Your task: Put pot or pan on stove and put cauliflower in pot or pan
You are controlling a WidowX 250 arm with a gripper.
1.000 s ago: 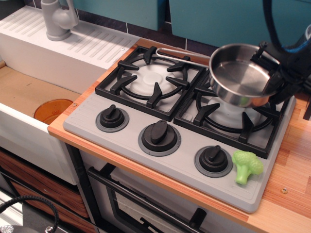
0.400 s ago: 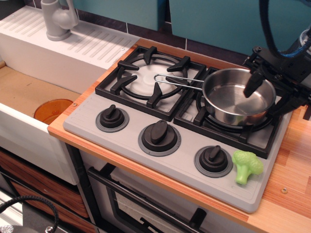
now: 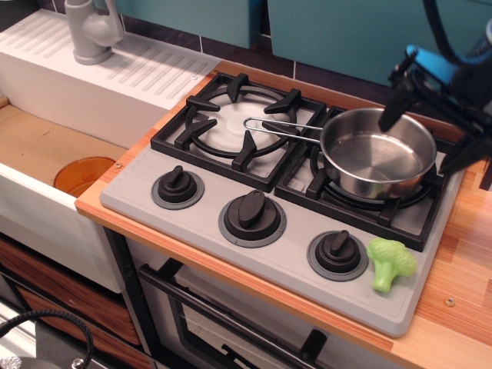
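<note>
The shiny steel pan (image 3: 375,157) sits upright on the right burner of the grey stove (image 3: 207,219). Its thin wire handle (image 3: 281,130) points left over the left burner's grate. Nothing lies inside the pan. My gripper (image 3: 420,142) hovers open just above the pan's far right rim, with one dark finger (image 3: 395,101) over the back rim and the other off the right side. It holds nothing. The lime-green cauliflower (image 3: 392,263) lies on the stove's front right corner, beside the rightmost knob (image 3: 337,252).
A sink basin holding an orange disc (image 3: 83,175) lies left of the stove, with a grey faucet (image 3: 92,31) and a white drainboard behind it. Wooden counter (image 3: 461,261) runs along the right side. An oven door sits below the stove's front edge.
The pan came down from a tilted, lifted position onto the right burner. My gripper let go of it, opened and rose slightly off the rim.
</note>
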